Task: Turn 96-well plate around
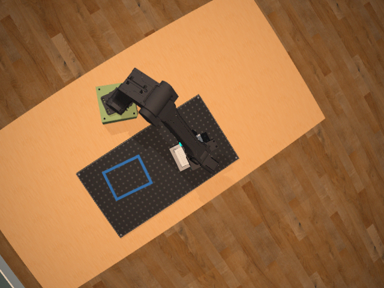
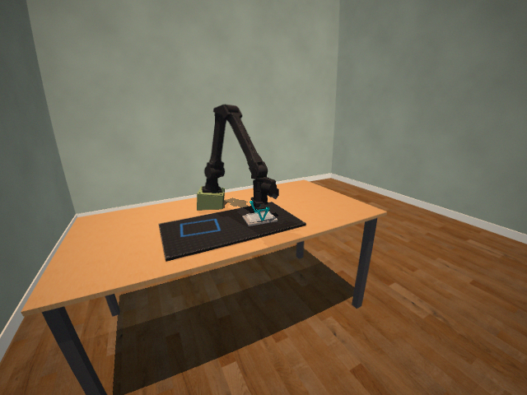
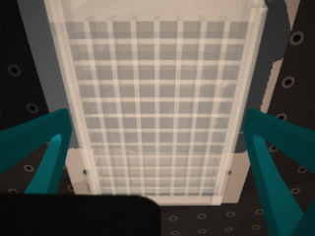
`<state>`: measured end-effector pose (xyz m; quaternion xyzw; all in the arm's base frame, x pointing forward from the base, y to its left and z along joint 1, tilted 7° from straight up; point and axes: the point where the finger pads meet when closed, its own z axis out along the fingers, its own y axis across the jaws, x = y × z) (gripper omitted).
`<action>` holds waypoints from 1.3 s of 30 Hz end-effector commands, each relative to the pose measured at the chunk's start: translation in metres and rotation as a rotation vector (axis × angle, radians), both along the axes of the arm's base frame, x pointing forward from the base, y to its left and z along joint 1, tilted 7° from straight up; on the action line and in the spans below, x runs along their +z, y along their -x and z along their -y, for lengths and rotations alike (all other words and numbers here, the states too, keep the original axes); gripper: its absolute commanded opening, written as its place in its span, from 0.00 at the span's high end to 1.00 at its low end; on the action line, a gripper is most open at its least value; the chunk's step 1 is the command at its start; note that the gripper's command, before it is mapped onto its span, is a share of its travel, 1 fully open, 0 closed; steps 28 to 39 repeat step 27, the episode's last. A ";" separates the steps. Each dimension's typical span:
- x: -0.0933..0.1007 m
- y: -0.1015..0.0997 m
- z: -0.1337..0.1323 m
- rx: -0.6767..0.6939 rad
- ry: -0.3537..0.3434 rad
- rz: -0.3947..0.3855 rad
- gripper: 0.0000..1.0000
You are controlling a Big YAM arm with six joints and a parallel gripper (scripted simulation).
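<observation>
in the wrist view, the tool [image 3: 157, 147] is spread wide and released, its teal fingers standing just off either long side of the clear 96-well plate [image 3: 157, 98], gripping nothing. the plate lies flat below it, its grid of wells facing up, over the pale nest n1 [image 3: 74, 162] on the black perforated deck [image 1: 198, 111]. which corner is cut off cannot be told. from the exterior, the deck rests on an orange table [image 2: 106, 259]. farther left on the deck is the blue taped outline b1 [image 2: 199, 227], well apart from the plate. behind, the dark arm [image 2: 242, 136] rises from a green base block [image 2: 210, 199].
</observation>
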<state>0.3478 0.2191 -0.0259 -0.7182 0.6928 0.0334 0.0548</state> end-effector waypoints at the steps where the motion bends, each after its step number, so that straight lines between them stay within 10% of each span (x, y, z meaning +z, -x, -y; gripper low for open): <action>1: 0.009 -0.011 -0.007 -0.001 -0.018 0.031 0.00; 15: 0.057 -0.020 -0.007 0.006 -0.031 0.060 0.00; 39: 0.057 -0.020 -0.007 0.006 -0.031 0.060 0.00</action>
